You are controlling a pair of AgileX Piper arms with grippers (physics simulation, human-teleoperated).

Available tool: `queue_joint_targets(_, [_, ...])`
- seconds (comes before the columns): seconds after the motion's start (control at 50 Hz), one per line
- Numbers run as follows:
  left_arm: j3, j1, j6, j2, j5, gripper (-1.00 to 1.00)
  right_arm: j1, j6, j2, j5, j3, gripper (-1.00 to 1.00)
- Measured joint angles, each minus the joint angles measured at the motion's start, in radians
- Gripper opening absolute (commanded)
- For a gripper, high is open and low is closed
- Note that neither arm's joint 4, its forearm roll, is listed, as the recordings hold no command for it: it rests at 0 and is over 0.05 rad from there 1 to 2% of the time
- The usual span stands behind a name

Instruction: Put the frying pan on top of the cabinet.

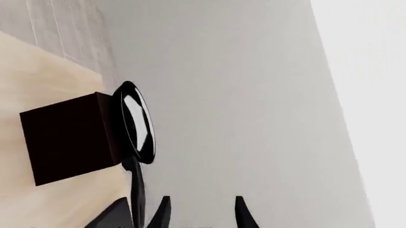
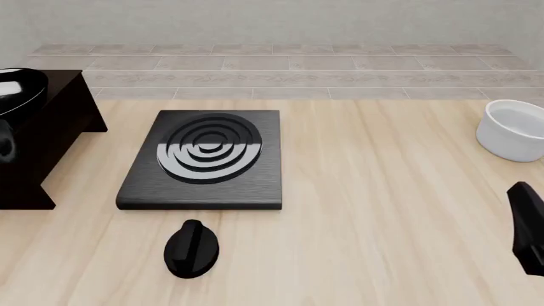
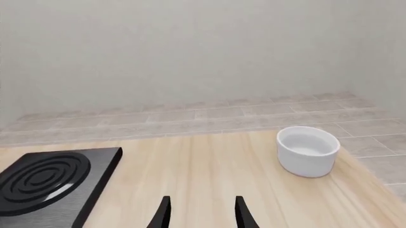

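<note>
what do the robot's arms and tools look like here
Little shows. Each tool has two slim, glossy black fingers tapering to points: the left tool in its wrist view, the right tool in its own. In the front view only a blocky black piece of the right arm enters at the edge. No cables, markings or colours are visible.

pale wall (image 3: 190, 47), tiled floor (image 2: 281, 64)

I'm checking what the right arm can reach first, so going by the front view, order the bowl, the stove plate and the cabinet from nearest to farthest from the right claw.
1. Bowl: far right, just beyond the right claw.
2. Stove plate: middle-left of the table.
3. Cabinet: far left edge, with the pan on top.
</note>
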Motion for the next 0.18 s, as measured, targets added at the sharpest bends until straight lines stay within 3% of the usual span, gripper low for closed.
queue_joint_targets(0.18, [-0.268,-0.075,0.068,-0.065,0.259,1.00,-0.007,0.007,-0.001,-0.015,0.001,1.00])
